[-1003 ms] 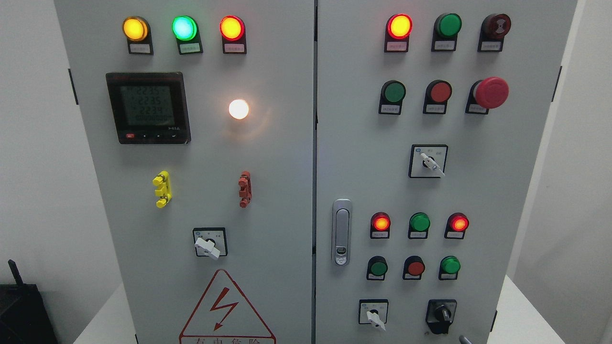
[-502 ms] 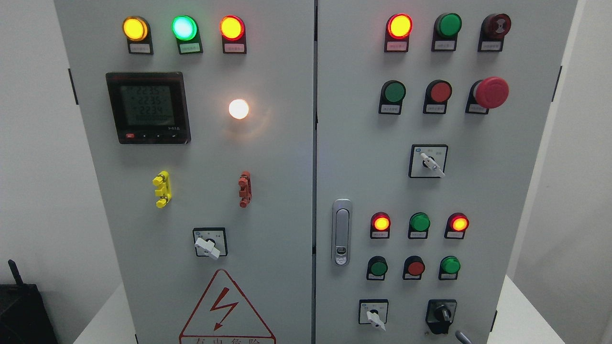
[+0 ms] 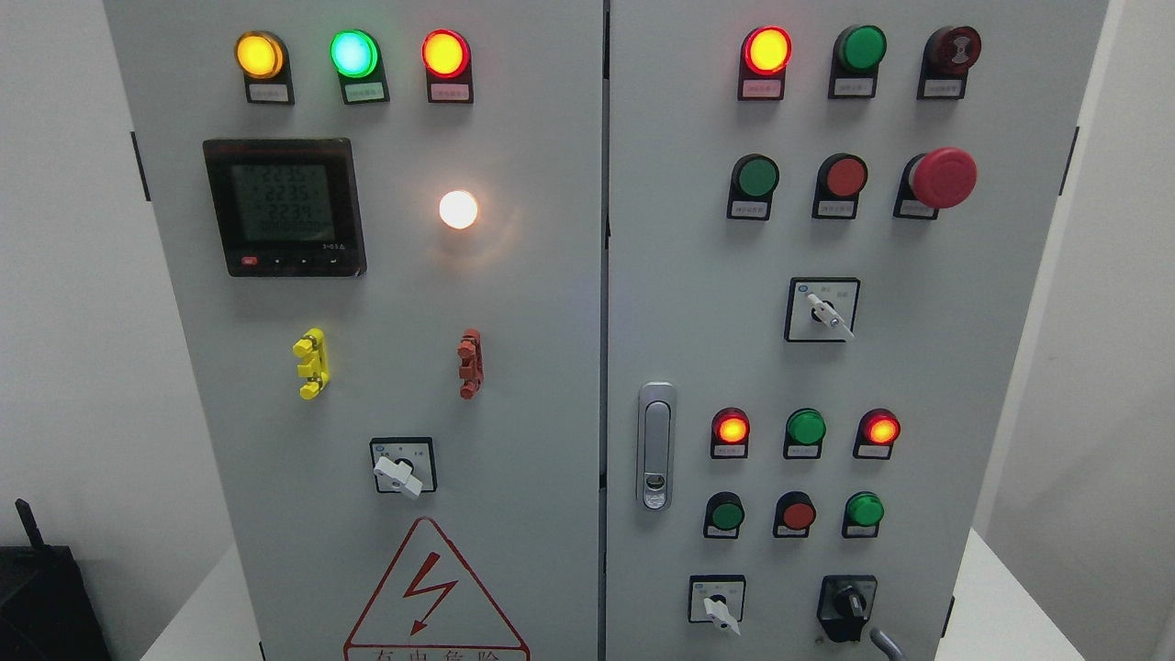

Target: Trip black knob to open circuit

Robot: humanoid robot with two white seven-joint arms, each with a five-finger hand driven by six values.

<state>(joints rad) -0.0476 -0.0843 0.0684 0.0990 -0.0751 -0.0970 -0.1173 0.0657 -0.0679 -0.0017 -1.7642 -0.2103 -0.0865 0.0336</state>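
The black knob [image 3: 846, 606] sits on a black square plate at the lower right of the grey cabinet's right door [image 3: 918, 386], its handle standing about upright. Just right of and below the knob, a thin grey curved piece of my right hand [image 3: 883, 641] pokes up from the bottom edge, close to the plate's lower right corner. Only this sliver of the hand shows. My left hand is out of the picture.
A white-handled selector [image 3: 719, 608] sits left of the black knob, with red and green buttons and lit red lamps above. A red mushroom stop button [image 3: 943, 177] juts out at upper right. A silver door latch [image 3: 655, 445] is mid-panel. A black box [image 3: 41, 601] stands at lower left.
The grey piece of my right hand has risen a little from the bottom edge and come nearer the black knob's plate. The knob and the lamps look the same.
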